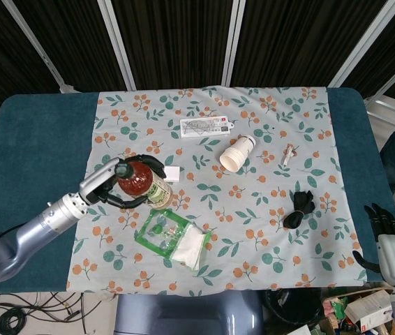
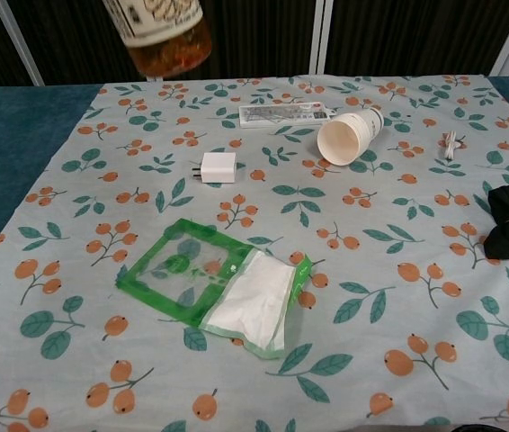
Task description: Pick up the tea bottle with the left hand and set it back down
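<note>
One amber-filled tea bottle (image 1: 139, 185), green-and-white label, dark cap, seemingly clear of the cloth, in the left robot hand's (image 1: 117, 188) wrapped fingers.

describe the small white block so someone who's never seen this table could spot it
On the floral tablecloth, look left of the tipped white paper cup and above the green plastic bag. The small white square charger block lies flat there, the only plain boxy white thing.

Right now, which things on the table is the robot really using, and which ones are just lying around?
Using:
- tea bottle, lifted off the cloth
- left hand, its fingers wrapped around the bottle

Just lying around:
- paper cup, on its side
- white charger block
- green plastic bag
- flat printed packet
- black bundle
- right hand, resting off the cloth
</note>
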Available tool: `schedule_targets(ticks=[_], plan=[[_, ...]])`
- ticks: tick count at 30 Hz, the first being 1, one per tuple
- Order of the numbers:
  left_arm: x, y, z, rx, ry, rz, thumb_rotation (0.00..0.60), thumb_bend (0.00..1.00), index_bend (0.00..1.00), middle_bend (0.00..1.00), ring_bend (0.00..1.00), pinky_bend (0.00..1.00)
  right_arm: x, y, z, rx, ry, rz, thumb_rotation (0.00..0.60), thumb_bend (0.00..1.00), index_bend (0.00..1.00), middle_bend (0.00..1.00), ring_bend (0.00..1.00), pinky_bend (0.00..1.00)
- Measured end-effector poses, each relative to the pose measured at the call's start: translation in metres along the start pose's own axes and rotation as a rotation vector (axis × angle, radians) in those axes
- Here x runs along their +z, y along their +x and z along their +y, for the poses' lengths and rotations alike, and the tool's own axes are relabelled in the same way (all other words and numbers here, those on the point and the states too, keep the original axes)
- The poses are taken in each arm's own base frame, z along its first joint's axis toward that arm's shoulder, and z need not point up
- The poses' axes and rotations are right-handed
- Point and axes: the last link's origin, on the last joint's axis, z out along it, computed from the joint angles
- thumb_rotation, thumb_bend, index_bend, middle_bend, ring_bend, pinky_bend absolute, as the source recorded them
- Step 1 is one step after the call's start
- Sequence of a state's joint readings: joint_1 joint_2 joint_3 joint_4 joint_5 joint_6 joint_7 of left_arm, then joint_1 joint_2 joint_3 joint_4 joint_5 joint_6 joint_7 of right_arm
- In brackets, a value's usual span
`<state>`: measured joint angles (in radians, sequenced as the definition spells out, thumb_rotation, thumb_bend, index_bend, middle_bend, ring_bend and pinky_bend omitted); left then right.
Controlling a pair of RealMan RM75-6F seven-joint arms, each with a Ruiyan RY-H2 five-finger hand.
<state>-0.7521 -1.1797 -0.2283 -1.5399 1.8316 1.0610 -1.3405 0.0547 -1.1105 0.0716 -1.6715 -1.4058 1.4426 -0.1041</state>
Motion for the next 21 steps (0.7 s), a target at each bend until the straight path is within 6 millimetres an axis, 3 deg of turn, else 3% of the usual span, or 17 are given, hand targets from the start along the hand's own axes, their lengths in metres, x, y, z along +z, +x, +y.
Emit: schedule_targets(ticks=[7,13,17,21], plan=[[-0.002,-0.011,-0.043,0.506,0.152,-0.021,0.6,0.58,0.29,0.32,0.31,0.52,0.0,0.0,0.0,0.0,0.002,-0.001,0.6,0.13,0.0,0.03,0.06,0.15],[-0.004,-0.008,-0.072,0.955,0.238,-0.045,0.6,0.58,0.29,0.32,0.31,0.52,0.0,0.0,0.0,-0.007,0.001,-0.006,0.6,0.13,0.0,0.04,0.06,0.15],[-0.003,-0.005,-0.084,1.253,0.268,-0.048,0.6,0.58,0.29,0.32,0.31,0.54,0.0,0.0,0.0,-0.008,0.002,0.0,0.6,0.13,0.0,0.04,0.06,0.15],[0.0,-0.005,-0.084,1.404,0.275,-0.027,0.6,0.58,0.29,0.32,0.31,0.55,0.0,0.0,-0.001,-0.008,0.003,0.001,0.6,0.13,0.0,0.04,0.06,0.15]])
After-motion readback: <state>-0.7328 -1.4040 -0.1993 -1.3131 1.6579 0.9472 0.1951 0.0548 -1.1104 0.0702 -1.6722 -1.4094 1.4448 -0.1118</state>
